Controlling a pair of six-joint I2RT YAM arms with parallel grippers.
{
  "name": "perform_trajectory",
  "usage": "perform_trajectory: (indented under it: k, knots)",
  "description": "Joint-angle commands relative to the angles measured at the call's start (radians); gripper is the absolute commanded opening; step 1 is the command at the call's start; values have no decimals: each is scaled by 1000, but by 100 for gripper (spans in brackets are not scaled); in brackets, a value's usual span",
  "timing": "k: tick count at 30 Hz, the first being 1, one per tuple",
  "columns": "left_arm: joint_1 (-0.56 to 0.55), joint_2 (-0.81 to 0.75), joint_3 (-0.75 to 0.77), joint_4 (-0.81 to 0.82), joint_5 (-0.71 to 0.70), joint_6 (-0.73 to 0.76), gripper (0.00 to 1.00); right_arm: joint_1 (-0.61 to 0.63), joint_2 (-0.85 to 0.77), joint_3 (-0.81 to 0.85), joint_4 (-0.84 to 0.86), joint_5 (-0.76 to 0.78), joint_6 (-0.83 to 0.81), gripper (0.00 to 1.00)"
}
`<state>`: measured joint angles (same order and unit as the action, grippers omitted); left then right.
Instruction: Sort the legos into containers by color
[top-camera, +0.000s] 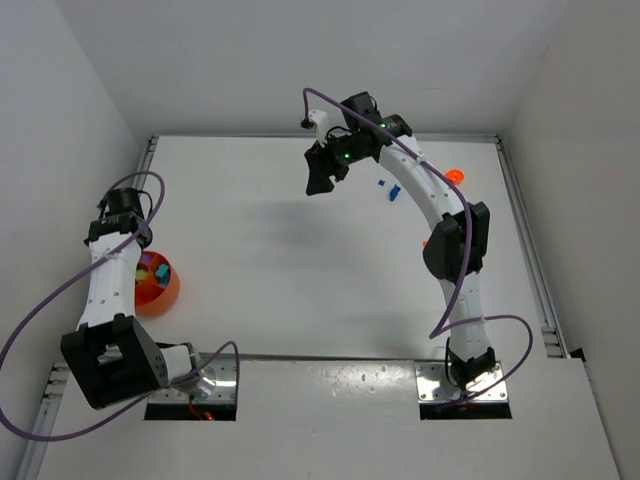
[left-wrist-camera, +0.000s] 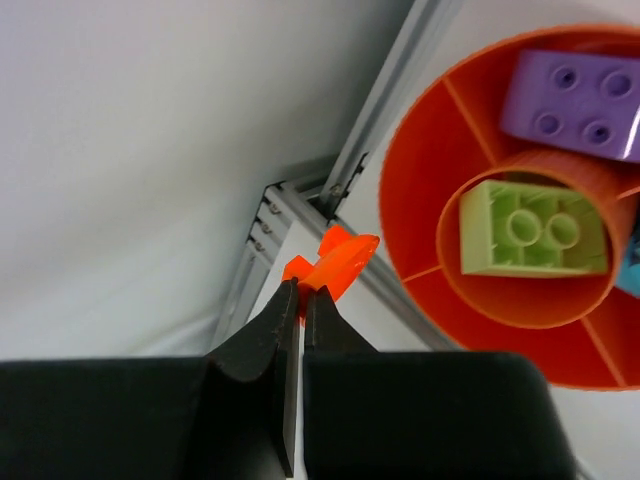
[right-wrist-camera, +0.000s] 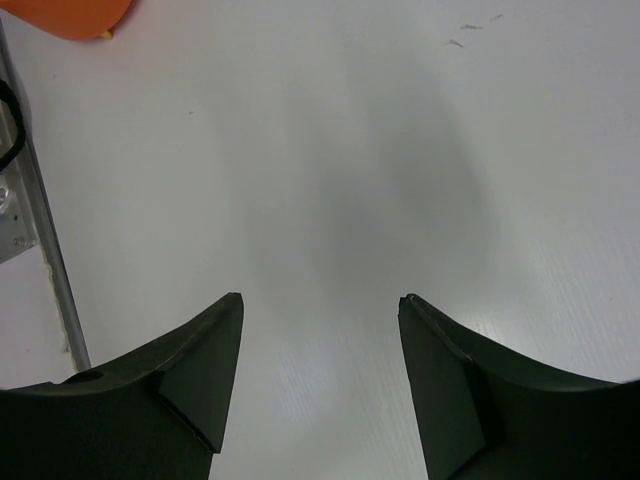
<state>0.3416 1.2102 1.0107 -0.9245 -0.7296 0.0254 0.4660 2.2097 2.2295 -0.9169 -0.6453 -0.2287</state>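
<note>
- The left fingers are pinching an orange lego between their tips, closed tight on it.
- They are sitting just beside the bowl, which is lying at their 2 o'clock.
- The bowl is resting at 8 o'clock on the tabletop, near the left rail.
- A green lego is lying in the bowl's centre cup, a purple lego in an outer compartment at 12 o'clock, and a cyan lego at 3 o'clock.
- The right fingers are standing wide apart, gripping nothing, over bare tabletop toward 12 o'clock.
- Two blue legos are lying on the tabletop at the right fingers' 3 o'clock.
</note>
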Motion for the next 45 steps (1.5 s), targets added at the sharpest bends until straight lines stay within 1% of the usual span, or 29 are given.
perform_trajectory:
  k: [1, 8, 15, 19, 25, 32, 35, 45]
  knots:
    - [10, 21, 35, 68, 39, -42, 0, -1, -2, -1, 23, -5, -2, 64]
    - [10, 83, 35, 114, 58, -62, 0, -1, -21, -21, 41, 4, -1, 64]
    - [10, 101, 6, 153, 58, -81, 0, -1, -21, -39, 41, 4, 8, 64]
    - [10, 111, -3, 162, 90, -81, 0, -1, -30, -48, 41, 4, 8, 64]
    - [10, 141, 6, 171, 111, -81, 0, -1, -30, -48, 41, 4, 8, 64]
    - [10, 170, 25, 190, 111, -81, 0, -1, -58, -103, 61, 13, -1, 64]
    - [10, 180, 25, 190, 134, -81, 0, -1, -58, -103, 61, 13, -1, 64]
    - [-76, 180, 52, 219, 226, -24, 0, -1, -67, -133, 61, 13, -1, 64]
